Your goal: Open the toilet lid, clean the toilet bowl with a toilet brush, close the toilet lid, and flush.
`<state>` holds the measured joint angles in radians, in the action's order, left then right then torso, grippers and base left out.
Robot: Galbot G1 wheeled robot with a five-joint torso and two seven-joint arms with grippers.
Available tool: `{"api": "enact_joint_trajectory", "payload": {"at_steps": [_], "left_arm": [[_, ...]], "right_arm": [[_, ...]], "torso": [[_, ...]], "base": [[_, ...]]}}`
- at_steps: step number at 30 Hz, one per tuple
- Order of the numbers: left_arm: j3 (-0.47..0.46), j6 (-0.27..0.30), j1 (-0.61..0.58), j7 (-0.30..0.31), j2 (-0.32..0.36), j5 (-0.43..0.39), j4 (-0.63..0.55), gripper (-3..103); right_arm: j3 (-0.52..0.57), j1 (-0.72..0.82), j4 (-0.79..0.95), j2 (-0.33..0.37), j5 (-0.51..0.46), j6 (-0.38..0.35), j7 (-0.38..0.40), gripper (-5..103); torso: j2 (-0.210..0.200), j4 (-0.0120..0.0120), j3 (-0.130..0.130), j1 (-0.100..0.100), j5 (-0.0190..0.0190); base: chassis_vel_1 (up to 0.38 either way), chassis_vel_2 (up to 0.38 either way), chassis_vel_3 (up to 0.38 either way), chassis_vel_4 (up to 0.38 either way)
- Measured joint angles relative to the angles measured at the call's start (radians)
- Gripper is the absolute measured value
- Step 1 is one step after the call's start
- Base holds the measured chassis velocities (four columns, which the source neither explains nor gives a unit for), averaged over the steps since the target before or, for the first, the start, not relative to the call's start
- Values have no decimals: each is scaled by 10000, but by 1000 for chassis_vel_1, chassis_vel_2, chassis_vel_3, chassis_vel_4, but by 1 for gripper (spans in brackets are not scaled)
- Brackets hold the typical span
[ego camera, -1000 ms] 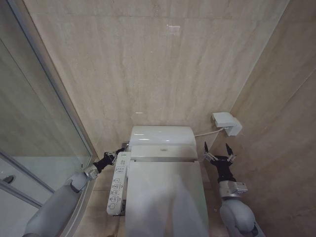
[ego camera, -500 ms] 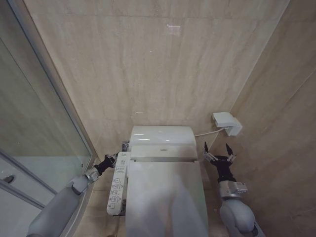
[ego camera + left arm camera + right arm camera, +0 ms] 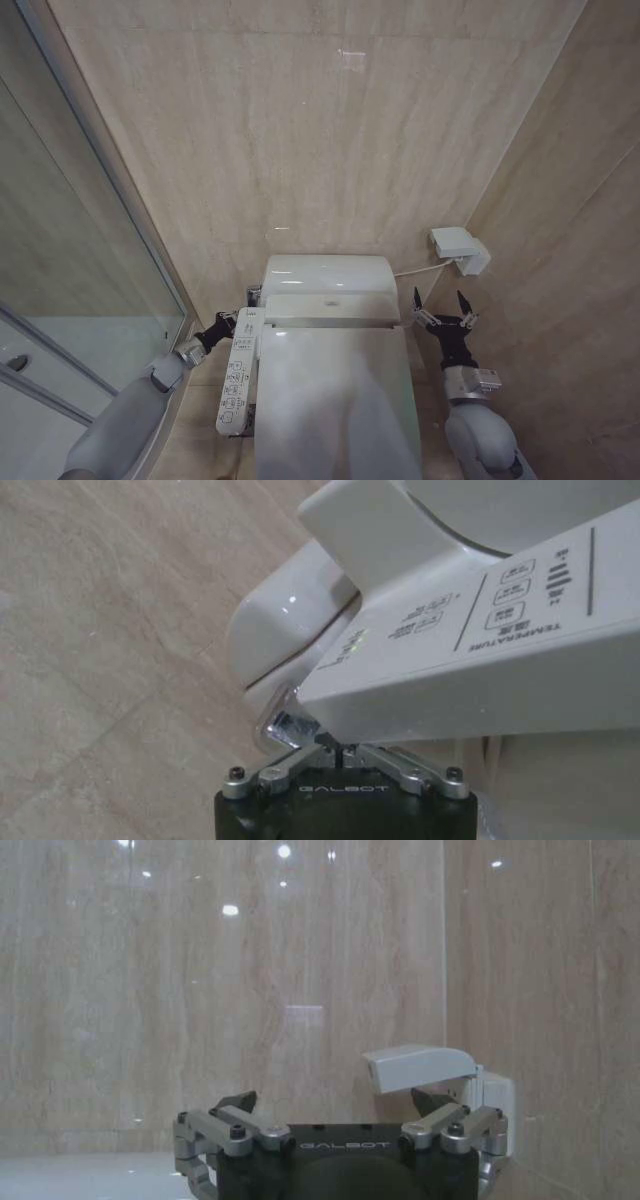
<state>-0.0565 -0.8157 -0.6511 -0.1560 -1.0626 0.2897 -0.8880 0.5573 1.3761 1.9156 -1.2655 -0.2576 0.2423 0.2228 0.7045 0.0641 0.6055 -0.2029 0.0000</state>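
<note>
A: So, where is the toilet lid [image 3: 335, 400] sitting?

B: It is lying shut, flat over the toilet, with the white tank [image 3: 327, 275] behind it against the tiled wall.

A: And the left claw [image 3: 228, 323]?

B: It is reaching in beside the control panel [image 3: 238, 372], at the panel's rear end near the hinge. In the left wrist view it is tucking under the panel [image 3: 480, 652], and I can tell that it is clenched.

A: The right claw [image 3: 440, 307]?

B: It is hovering on the toilet's right, its 2 fingers spread wide, grasping nothing, just below the wall socket cover [image 3: 459, 248].
</note>
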Motion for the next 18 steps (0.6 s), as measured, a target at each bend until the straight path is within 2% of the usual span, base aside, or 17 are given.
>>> {"api": "enact_joint_trajectory", "payload": {"at_steps": [8,10,12,13,16,17,18], "left_arm": [[-1000,191,-808,38,-357,-13,-114,0],[-1506,510,-1425,154,-530,-29,-177,0],[-1949,963,-1903,569,-695,-185,-203,0],[-1949,963,-1903,569,-695,-185,-203,0],[-2227,1837,-2365,1599,-877,-1050,-541,0],[-2227,1837,-2365,1599,-877,-1050,-541,0],[-2338,2319,-2537,2148,-948,-1617,-926,0]], "right_arm": [[0,0,0,0,0,0,0,100],[0,0,0,0,0,0,0,100],[0,0,0,1,0,0,0,100],[0,0,0,1,0,0,0,100],[0,0,0,0,0,0,0,100],[0,0,0,0,0,0,0,100],[0,0,0,0,0,0,0,100]], "torso": [[0,4,-1,0,2],[0,-3,0,0,0],[0,-7,0,0,0],[0,-7,0,0,0],[0,-1,0,0,-2],[0,-1,0,0,-2],[0,-1,0,0,0]], "base": [[0,0,0,0],[0,0,0,0],[0,0,0,0],[0,0,0,0],[0,0,0,0],[0,0,0,0],[0,0,0,0]]}}
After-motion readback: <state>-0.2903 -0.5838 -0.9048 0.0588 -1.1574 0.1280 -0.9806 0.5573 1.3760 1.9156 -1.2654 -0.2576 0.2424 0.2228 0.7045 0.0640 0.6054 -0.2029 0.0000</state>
